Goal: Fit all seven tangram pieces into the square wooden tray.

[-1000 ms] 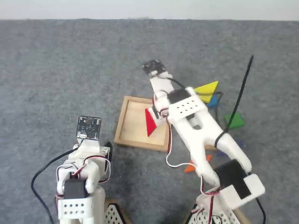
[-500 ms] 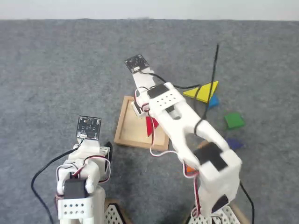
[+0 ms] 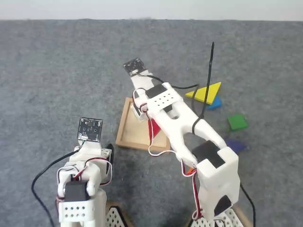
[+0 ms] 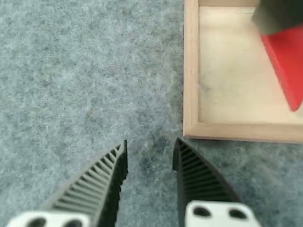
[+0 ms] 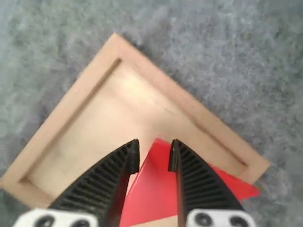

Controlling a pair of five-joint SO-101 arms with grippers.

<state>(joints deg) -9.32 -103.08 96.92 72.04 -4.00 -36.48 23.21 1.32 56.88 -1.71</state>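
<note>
The right gripper [image 5: 153,144] hangs over the square wooden tray [image 3: 122,124], jaws narrowly parted and released. The red triangle [image 3: 153,128] lies under it in the tray's 3 o'clock half. At 7 o'clock from the tray, the left gripper [image 4: 149,144] is spread open and empty above the grey carpet [image 3: 61,61]. At about 3 o'clock from the tray lie the yellow triangle [image 3: 207,92], blue piece [image 3: 216,103], green square [image 3: 236,122] and purple piece [image 3: 236,145].

Two arms [image 3: 83,189] [image 3: 180,118], one tray [image 3: 124,124], six pieces: red [image 3: 152,131], yellow [image 3: 207,92], blue [image 3: 216,103], green [image 3: 236,122], purple [image 3: 236,145], orange [image 3: 189,170].
</note>
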